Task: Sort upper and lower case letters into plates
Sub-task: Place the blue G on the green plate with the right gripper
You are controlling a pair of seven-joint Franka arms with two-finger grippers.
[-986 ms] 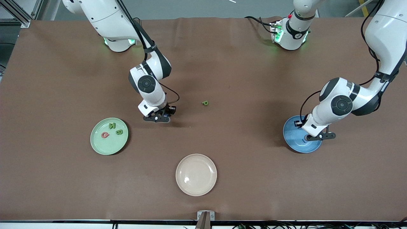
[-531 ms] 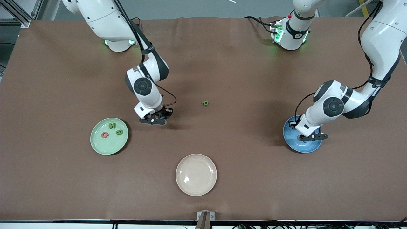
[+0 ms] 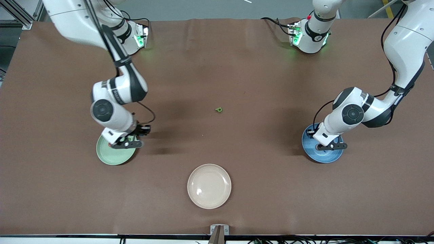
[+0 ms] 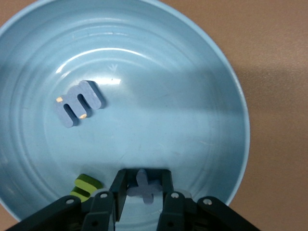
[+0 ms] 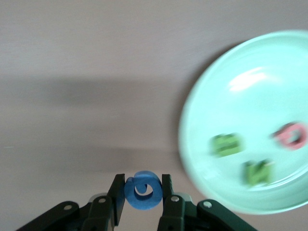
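Mint green plate (image 3: 112, 158) is your landmark: right gripper (image 5: 142, 191), clamped on a blue round letter (image 5: 142, 191), hangs at its rim, so an early release drops it on the cloth, while left gripper (image 4: 143, 188) pinches a pale blue letter (image 4: 143, 186) over the sky blue plate (image 3: 322, 156).

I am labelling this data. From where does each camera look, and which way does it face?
Front view: high across the table, facing both arms over the mint plate and blue plate.
Left wrist view: on the left wrist, looking down into the blue plate; left claw grips a pale blue letter.
Right wrist view: beside the mint plate; right claw grips a blue letter.
Front and wrist views share the plates.
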